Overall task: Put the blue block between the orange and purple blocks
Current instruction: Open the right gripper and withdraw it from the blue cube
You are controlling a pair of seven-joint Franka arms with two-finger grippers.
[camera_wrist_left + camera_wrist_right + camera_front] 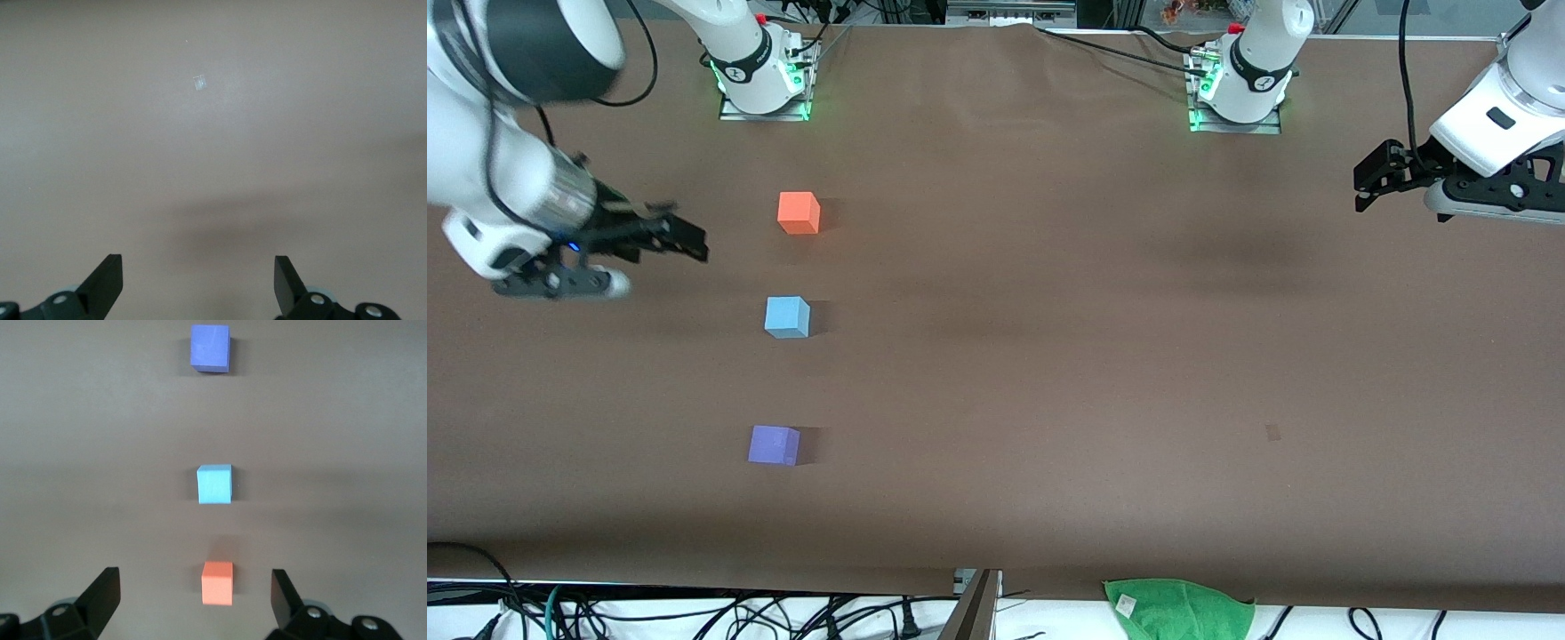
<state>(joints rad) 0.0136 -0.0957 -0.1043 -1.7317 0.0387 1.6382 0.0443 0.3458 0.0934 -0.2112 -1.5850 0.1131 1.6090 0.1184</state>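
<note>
The orange block, the blue block and the purple block lie in a line on the brown table, toward the right arm's end. The blue block sits between the other two, with orange farthest from the front camera and purple nearest. My right gripper is open and empty, up in the air beside the orange block. The right wrist view shows the open right gripper with the orange block, blue block and purple block below. My left gripper waits open and empty over bare table.
A green cloth lies at the table's edge nearest the front camera. A small mark is on the table toward the left arm's end; it also shows in the left wrist view. The arm bases stand at the table's farthest edge.
</note>
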